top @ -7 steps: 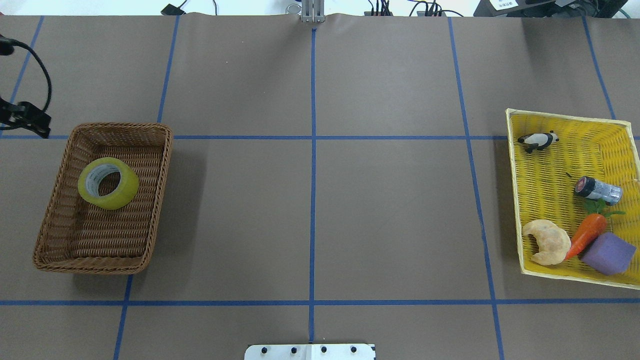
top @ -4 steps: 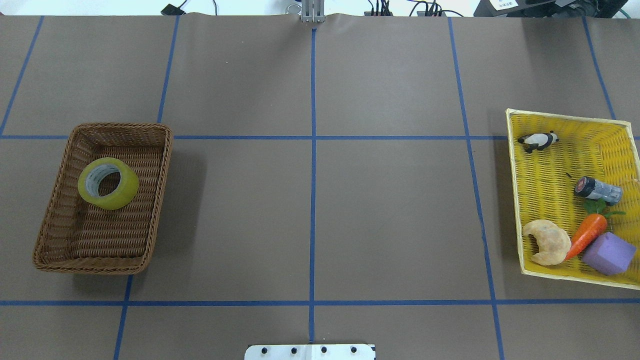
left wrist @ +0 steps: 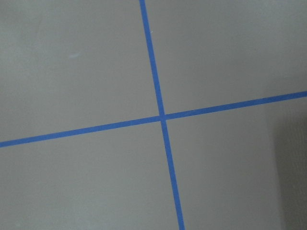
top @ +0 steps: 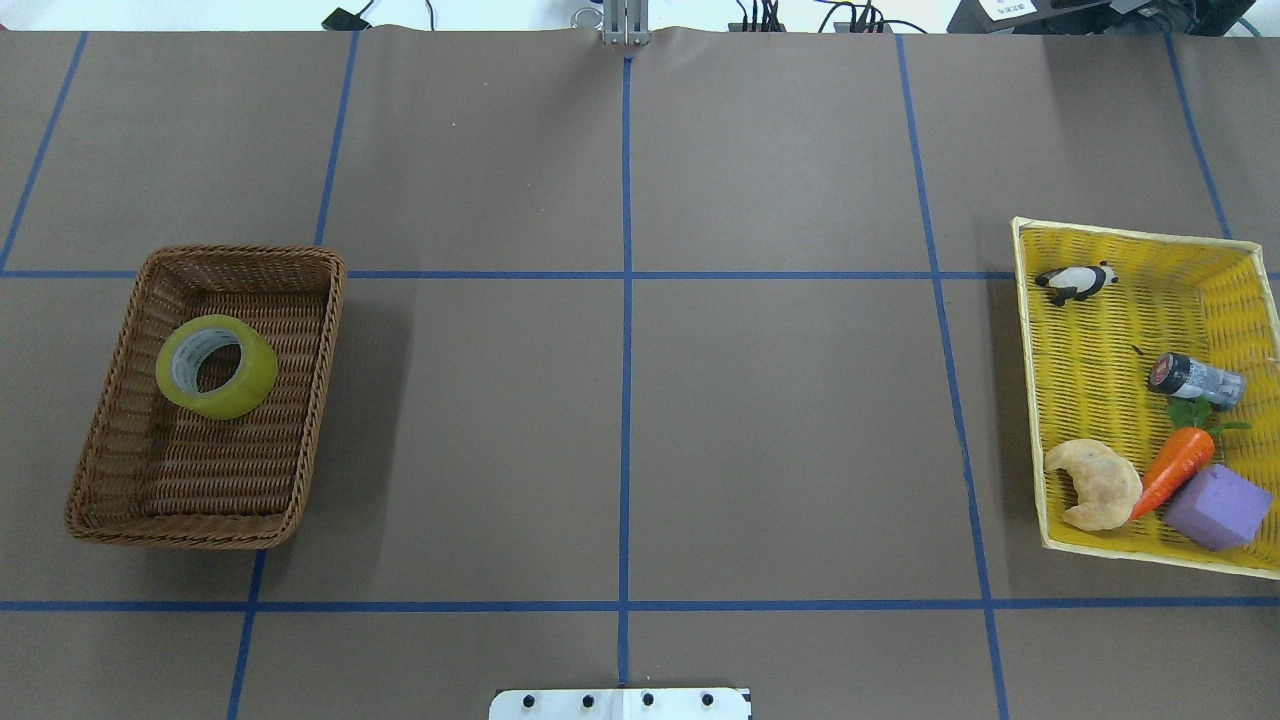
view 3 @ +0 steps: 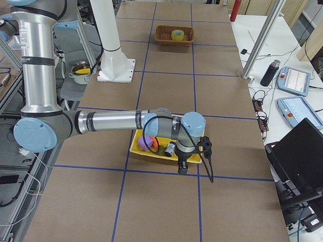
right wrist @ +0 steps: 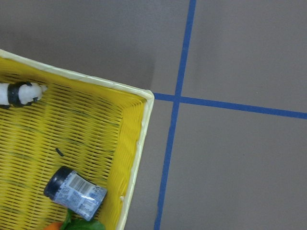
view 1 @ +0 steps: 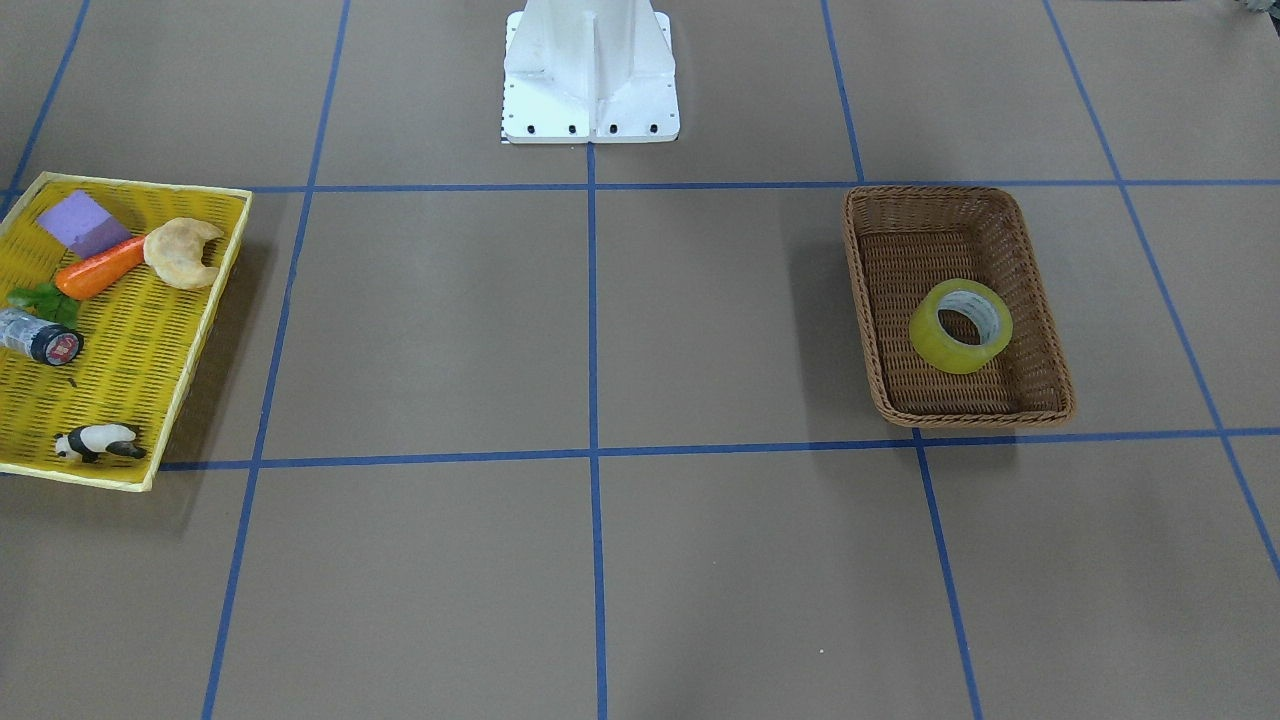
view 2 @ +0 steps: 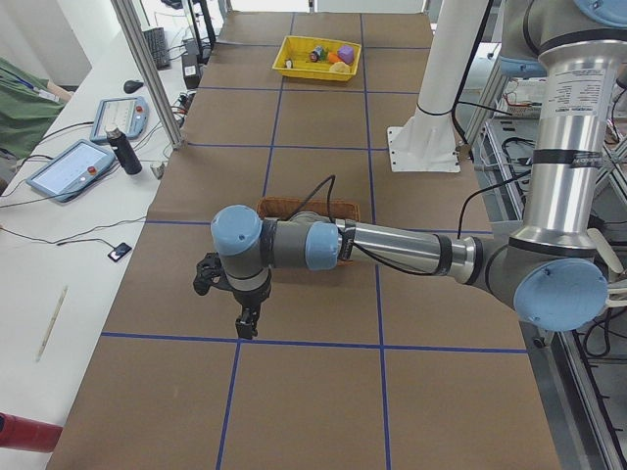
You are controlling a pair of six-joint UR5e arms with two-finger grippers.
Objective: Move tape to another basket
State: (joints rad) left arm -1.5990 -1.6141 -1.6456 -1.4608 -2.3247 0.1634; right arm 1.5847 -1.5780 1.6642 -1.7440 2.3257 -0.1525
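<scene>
The tape [top: 217, 367] lies on its side in the brown wicker basket [top: 110, 420], leaning toward the half farther from the robot, its pale core facing up and nothing touching it. The left gripper [view 2: 244, 325] hangs off beyond the basket's outer long side, toward the table's left end, pointing down over bare table [top: 780, 400]. The tape is back behind it, on the far side of the forearm that reaches across in front of the basket. Only the side camera catches this gripper, so I cannot tell how far its jaws stand apart, and it looks to hold nothing. Its wrist camera sees only brown surface and two crossing blue lines [left wrist: 158, 96]. The right gripper [view 3: 182, 166] is at the other end of the table, well apart from the tape. It hangs above the outer rim of the yellow tray [top: 1100, 330], and I cannot tell its opening either. Just beside and below it in the tray lie a toy panda [top: 1076, 282], a small cylinder [top: 1196, 380], a carrot [top: 1172, 470], a croissant [top: 1095, 484] and a purple block [top: 1217, 506]. Between the two grippers the whole middle of the table lies open, and the basket's low sloped walls leave the tape open from above.
</scene>
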